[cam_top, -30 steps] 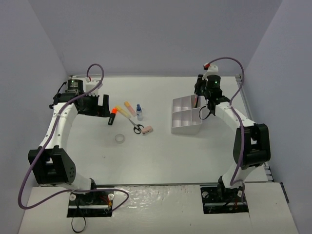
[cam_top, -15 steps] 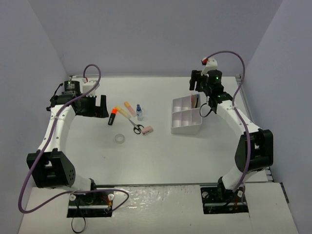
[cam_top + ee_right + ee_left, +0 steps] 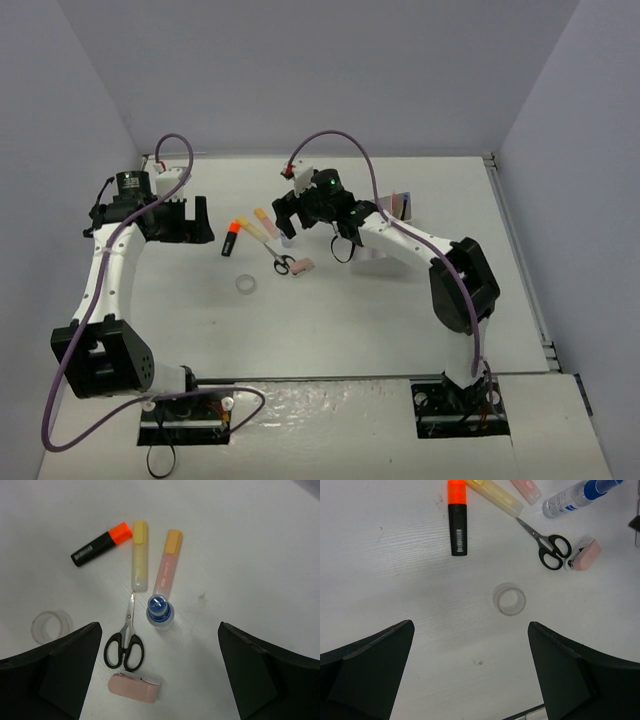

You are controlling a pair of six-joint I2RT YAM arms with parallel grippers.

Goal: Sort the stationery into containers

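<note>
The stationery lies in a loose group left of the table's middle: an orange highlighter (image 3: 231,238), a yellow highlighter (image 3: 140,555), a pink highlighter (image 3: 168,562), an upright blue-capped bottle (image 3: 159,611), black-handled scissors (image 3: 126,640), a pink eraser block (image 3: 135,687) and a clear tape ring (image 3: 509,599). My right gripper (image 3: 290,215) hovers open over this group, with the bottle showing between its fingers in the right wrist view. My left gripper (image 3: 186,220) is open and empty, to the left of the highlighters. The white tray (image 3: 385,264) is mostly hidden behind my right arm.
The right arm stretches across the table from its base at the near right to the stationery group. Grey walls close the table in at the back and on both sides.
My right arm has swung left from the tray to above the stationery group, and its jaws have opened. The left gripper has drifted slightly left.
</note>
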